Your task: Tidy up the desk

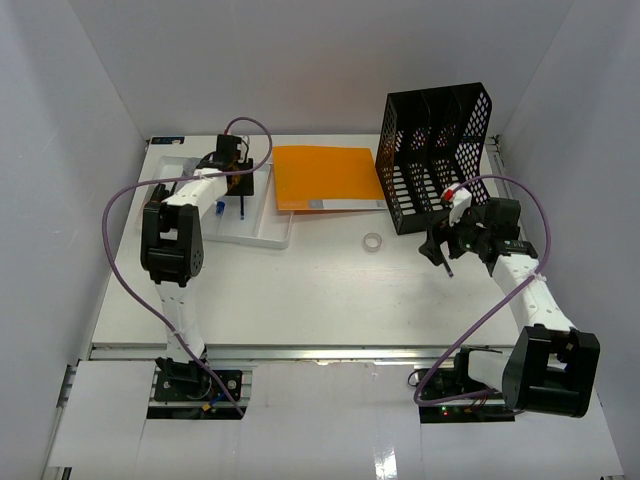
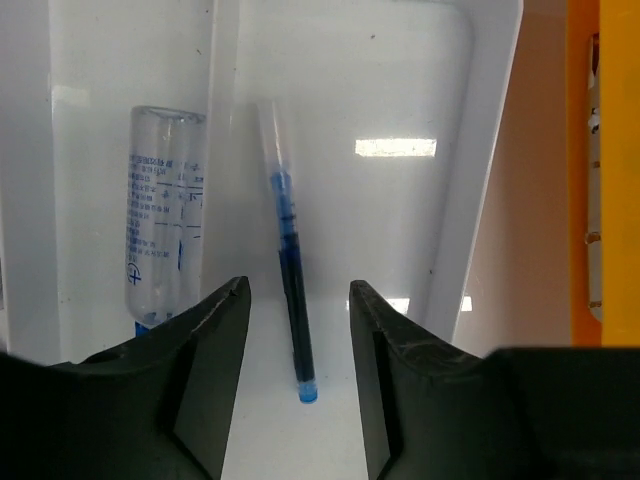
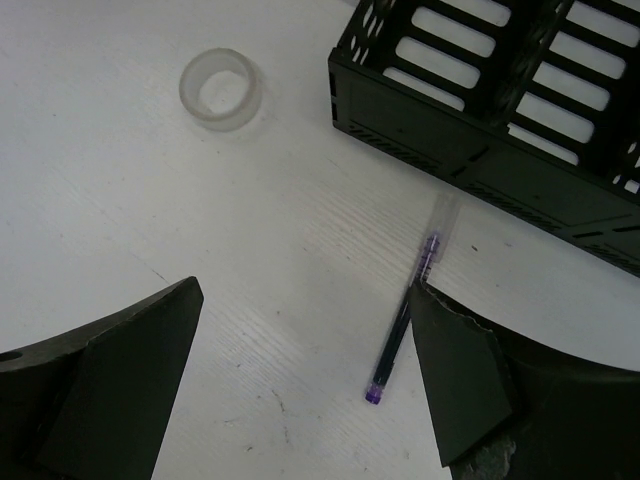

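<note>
The white desk (image 1: 330, 290) holds everything. My left gripper (image 1: 240, 196) hangs over a white compartmented tray (image 1: 262, 228) at the back left. In the left wrist view it (image 2: 299, 290) is open, and a blue pen (image 2: 290, 290) lies flat in a tray compartment between the jaws, touching neither finger. My right gripper (image 1: 440, 254) hovers in front of the black file organizer (image 1: 435, 155). It (image 3: 305, 295) stands wide open above a purple pen (image 3: 405, 330) lying on the desk, close to the right finger (image 3: 455, 370).
A clear labelled bottle (image 2: 165, 225) lies in the tray compartment left of the blue pen. An orange folder (image 1: 328, 178) lies flat between tray and organizer. A clear tape roll (image 1: 373, 243) sits mid-desk. White walls enclose the desk, with a metal rail along its near edge.
</note>
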